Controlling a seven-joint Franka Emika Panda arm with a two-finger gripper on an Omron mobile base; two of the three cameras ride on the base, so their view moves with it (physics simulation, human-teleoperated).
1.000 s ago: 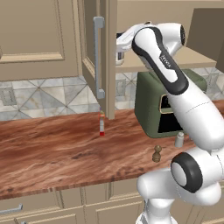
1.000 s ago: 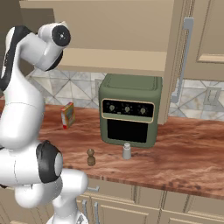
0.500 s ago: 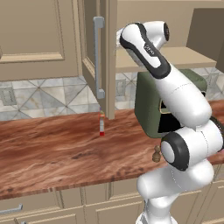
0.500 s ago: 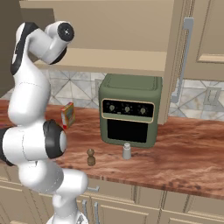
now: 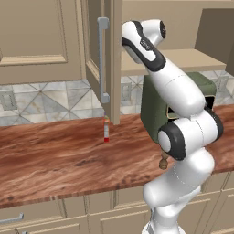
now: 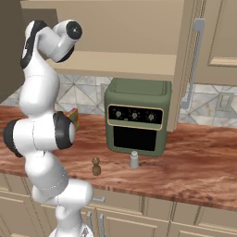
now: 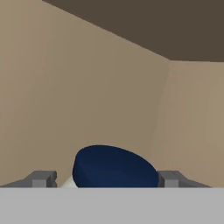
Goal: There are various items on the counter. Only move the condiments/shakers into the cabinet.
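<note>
The arm is reaching further into the cabinet [image 6: 139,28], its gripper [image 7: 107,178] spread wide around the blue-lidded jar [image 7: 114,168] inside. The pepper mill [image 6: 96,166] and grey shaker [image 6: 134,159] are waiting on the counter [image 6: 194,166].

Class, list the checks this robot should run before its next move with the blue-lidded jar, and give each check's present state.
1. Cabinet door open: ok.
2. Blue-lidded jar centred between the fingers of the hand: ok.
3. Jar resting on the shelf: cannot tell.
4. Fingers clear of the jar: cannot tell.
5. Pepper mill and grey shaker put away: not ok, both stand on the counter.
</note>
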